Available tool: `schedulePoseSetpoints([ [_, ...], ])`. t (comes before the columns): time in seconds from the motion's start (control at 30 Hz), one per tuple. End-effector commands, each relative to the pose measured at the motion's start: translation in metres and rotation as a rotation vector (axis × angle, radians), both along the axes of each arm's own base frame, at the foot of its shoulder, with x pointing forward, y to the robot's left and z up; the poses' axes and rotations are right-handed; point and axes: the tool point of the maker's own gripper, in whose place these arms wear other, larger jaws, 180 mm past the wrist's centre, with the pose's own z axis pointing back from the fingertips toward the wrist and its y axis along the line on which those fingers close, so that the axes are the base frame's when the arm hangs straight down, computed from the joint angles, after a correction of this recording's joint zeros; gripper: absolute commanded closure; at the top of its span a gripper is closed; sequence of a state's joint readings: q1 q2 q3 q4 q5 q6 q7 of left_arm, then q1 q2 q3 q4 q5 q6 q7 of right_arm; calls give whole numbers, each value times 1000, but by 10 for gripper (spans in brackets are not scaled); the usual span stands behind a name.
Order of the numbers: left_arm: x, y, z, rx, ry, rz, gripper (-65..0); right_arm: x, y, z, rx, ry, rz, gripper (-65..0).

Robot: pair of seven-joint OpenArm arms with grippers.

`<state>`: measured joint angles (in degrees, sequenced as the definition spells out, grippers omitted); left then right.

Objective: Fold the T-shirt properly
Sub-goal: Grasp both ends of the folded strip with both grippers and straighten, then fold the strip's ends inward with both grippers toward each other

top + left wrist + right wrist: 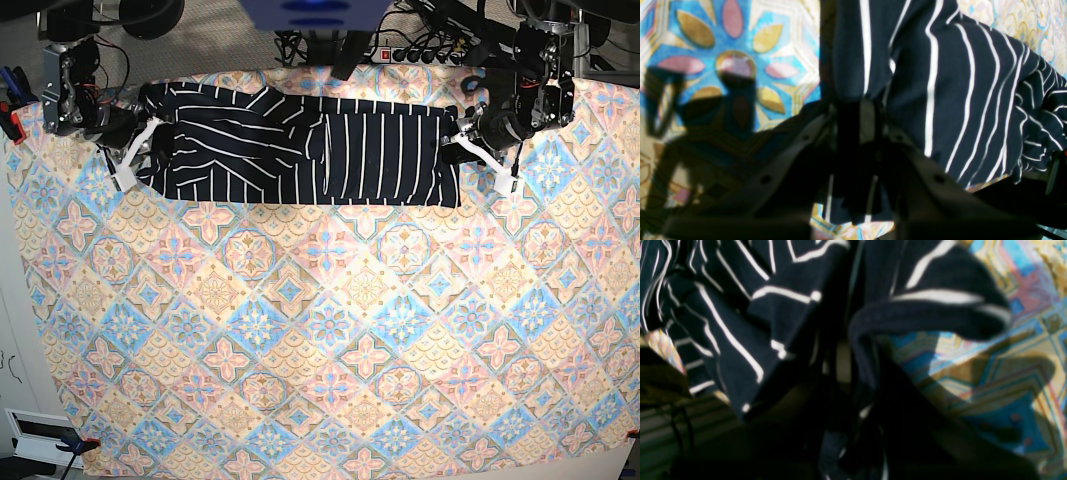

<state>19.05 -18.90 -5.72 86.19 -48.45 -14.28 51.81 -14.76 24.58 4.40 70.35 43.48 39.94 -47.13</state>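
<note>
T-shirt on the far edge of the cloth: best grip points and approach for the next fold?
The T-shirt lies in a long band across the far side of the tablecloth. Grip its two short ends, each arm coming from outside its own end. Probably keep the present holds: the left pincer and right pincer already pinch those ends, and both wrist views show cloth bunched between the jaws.

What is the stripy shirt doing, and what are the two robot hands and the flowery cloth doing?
Dark navy pinstriped T-shirt: stretched out in a long band, partly folded, creased.
Left gripper: shut on the shirt's edge.
Right gripper: shut on the other end.
Pastel patterned tablecloth: spread flat under everything.
</note>
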Motion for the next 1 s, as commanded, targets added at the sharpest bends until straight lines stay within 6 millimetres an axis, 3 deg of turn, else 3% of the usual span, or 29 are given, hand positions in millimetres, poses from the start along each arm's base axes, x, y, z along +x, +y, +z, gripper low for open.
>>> schedulePoseSetpoints([
  [0.0, 4, 2, 5, 4, -18, -2, -8, -3, -16, 1, -46, 17, 3, -8],
  [0.17, 4, -13, 3, -32, -19, 10, -8, 29, -45, 25, -105, -46, -23, -8],
  [0.33, 14, -32, 6, -78, -41, 26, -8, 74, -37, 73, -149, -214, 51, -9],
  [0.5, 30, -50, 13, -122, -71, 34, -8, 98, -27, 100, -178, -289, 102, -9],
  [0.63, 34, -62, 6, -125, -60, 29, -8, 106, 7, 120, -184, -359, 220, -9],
  [0.83, 27, -83, -5, -117, -34, -18, -8, 106, 82, 157, -129, -507, 393, -8],
  [0.97, 35, -84, -3, -100, -61, -20, -8, 96, 122, 158, -56, -524, 450, -8],
])
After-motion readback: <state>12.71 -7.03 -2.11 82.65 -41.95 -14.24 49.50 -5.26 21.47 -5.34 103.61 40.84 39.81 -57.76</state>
